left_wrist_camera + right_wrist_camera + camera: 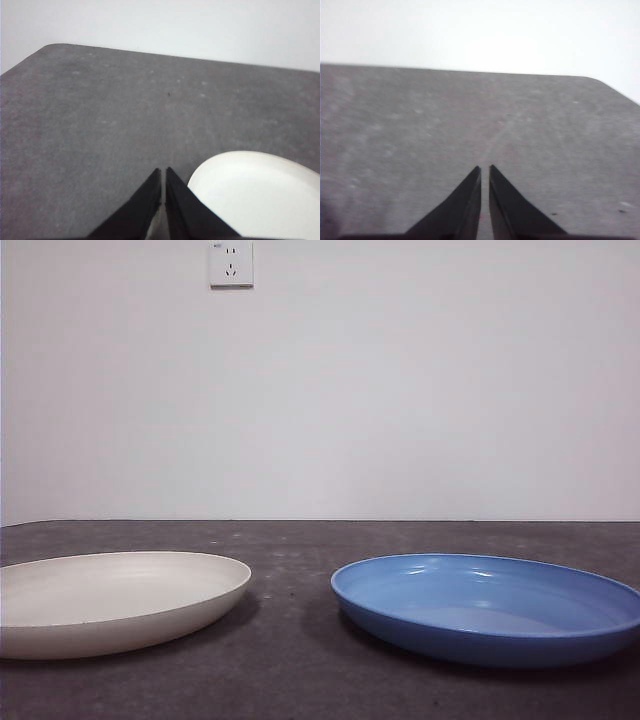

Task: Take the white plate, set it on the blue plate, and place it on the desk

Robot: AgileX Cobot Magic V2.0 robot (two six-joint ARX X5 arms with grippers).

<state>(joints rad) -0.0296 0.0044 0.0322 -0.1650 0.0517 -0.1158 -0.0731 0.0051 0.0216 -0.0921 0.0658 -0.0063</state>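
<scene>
Neither gripper is seen in the front view; the white plate [115, 600] rests on the desk [300, 540] at 9 o'clock of the blue plate [490, 605], apart. Left wrist view: the left gripper [163, 171] is pressed closed, empty; the white plate [257, 197] lies just beside it; jaws should be opened and its rim pinched. Right wrist view: the right gripper [485, 169] is nearly closed, empty, over bare desk [470, 115].

white plate [110, 600]: matte cream | blue plate [490, 610]: glossy blue | desk [300, 540]: mottled grey-brown
</scene>
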